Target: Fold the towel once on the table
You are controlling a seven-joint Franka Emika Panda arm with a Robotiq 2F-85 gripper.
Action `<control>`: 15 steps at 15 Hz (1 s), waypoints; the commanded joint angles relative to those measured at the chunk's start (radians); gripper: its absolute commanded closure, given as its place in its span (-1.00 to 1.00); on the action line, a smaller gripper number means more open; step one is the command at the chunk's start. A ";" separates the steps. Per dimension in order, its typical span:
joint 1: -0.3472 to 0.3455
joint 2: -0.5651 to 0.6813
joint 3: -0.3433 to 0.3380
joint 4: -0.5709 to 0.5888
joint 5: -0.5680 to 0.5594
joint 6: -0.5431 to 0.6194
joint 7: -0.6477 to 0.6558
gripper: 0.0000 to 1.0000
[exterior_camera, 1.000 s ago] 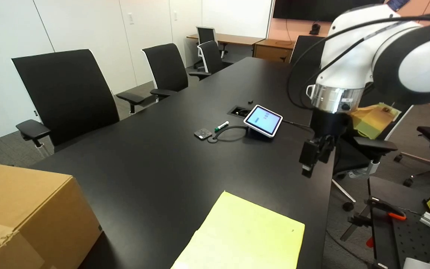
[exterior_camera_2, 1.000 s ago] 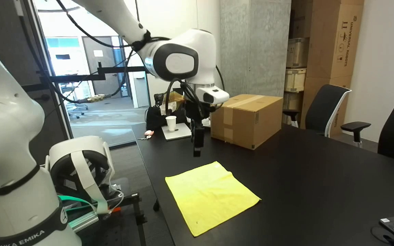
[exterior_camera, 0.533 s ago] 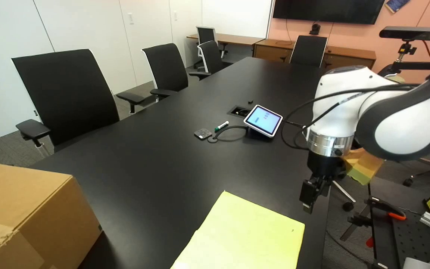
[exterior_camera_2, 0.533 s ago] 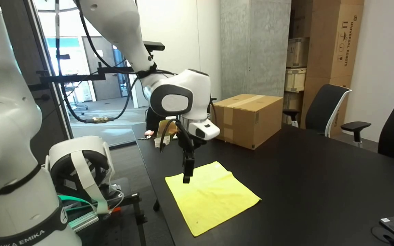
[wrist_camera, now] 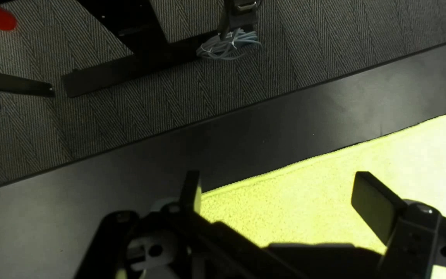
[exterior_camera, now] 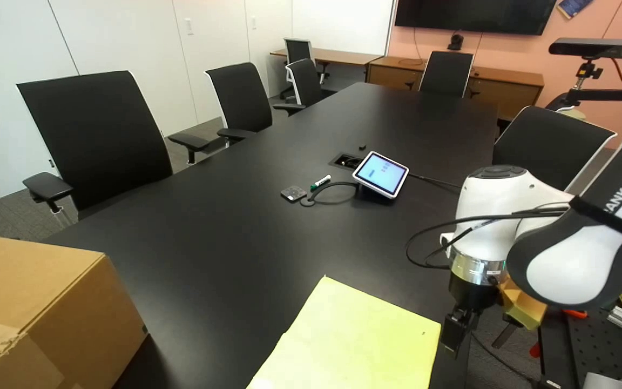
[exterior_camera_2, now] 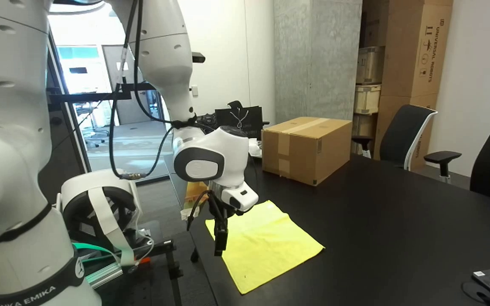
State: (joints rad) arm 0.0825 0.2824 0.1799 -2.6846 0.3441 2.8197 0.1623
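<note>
The pale yellow towel (exterior_camera: pixel 354 335) lies flat and spread out on the black table (exterior_camera: pixel 208 259). It shows whole apart from the part behind the arm in an exterior view (exterior_camera_2: pixel 270 246). My gripper (exterior_camera_2: pixel 220 244) is low at the towel's side edge, near the table's long edge; it also shows beside the towel in an exterior view (exterior_camera: pixel 455 335). In the wrist view the gripper (wrist_camera: pixel 277 190) is open with wide-apart fingers. The towel (wrist_camera: pixel 308 205) and its hem lie between and beneath the fingers, with nothing held. Whether the fingertips touch the towel or table, I cannot tell.
A brown cardboard box (exterior_camera_2: pixel 309 148) stands on the table beyond the towel. A tablet (exterior_camera: pixel 381 174), a marker (exterior_camera: pixel 320 182) and a small dark square item (exterior_camera: pixel 293 193) lie farther along the table. A cart (exterior_camera: pixel 586 346) stands beside the table's edge.
My gripper has come down from well above the table to low at the towel's side edge, moving toward the table's long edge beside the robot. The towel has not moved.
</note>
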 commanded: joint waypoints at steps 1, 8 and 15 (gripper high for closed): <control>0.037 0.115 0.005 0.028 -0.014 0.140 0.038 -1.00; 0.011 0.267 -0.010 0.088 -0.010 0.285 0.082 -1.00; 0.002 0.316 -0.081 0.130 -0.023 0.323 0.102 -1.00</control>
State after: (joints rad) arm 0.0881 0.5722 0.1164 -2.5793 0.3430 3.1116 0.2440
